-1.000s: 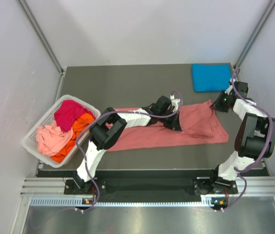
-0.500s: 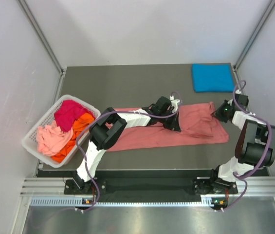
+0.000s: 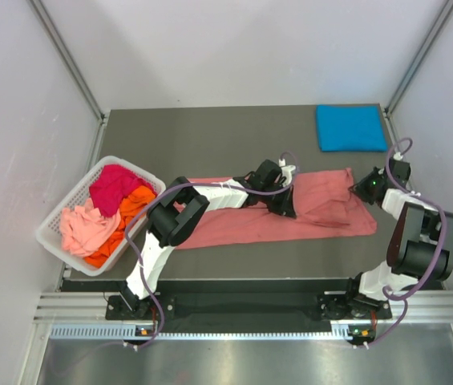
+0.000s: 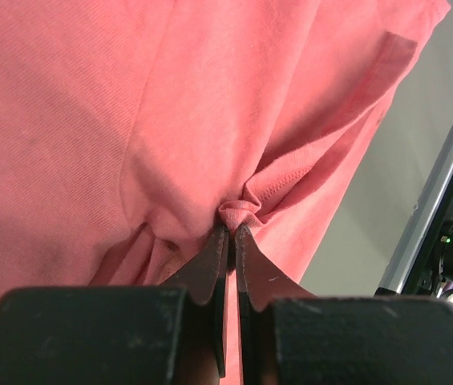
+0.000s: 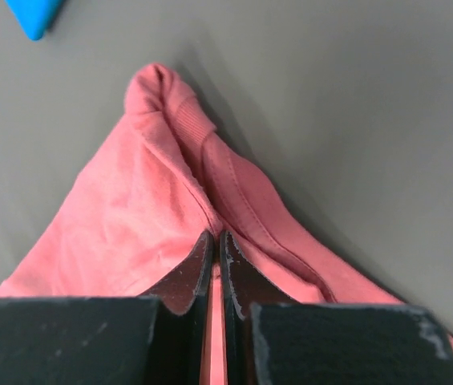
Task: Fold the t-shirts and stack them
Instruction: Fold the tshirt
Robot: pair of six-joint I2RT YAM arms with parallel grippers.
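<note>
Top external view shows the salmon-pink t-shirt (image 3: 322,210) spread across the middle of the worktop (image 3: 210,144). The left pincer (image 4: 232,231) is clamped on a bunched fold of it. The right pincer (image 5: 216,235) pinches its right end, near the folded blue t-shirt (image 3: 349,128)

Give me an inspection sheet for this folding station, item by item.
Surface: dark grey table.
Job's things: salmon-pink t-shirt lying mid-table; blue t-shirt folded, far right corner; magenta t-shirt, orange t-shirt and pale pink t-shirt in the white basket.
Clutter: nothing seen.
Grippers: left gripper and right gripper each shut on the salmon-pink t-shirt.
Cables: purple cables along both arms.
Surroundings: white walls.
</note>
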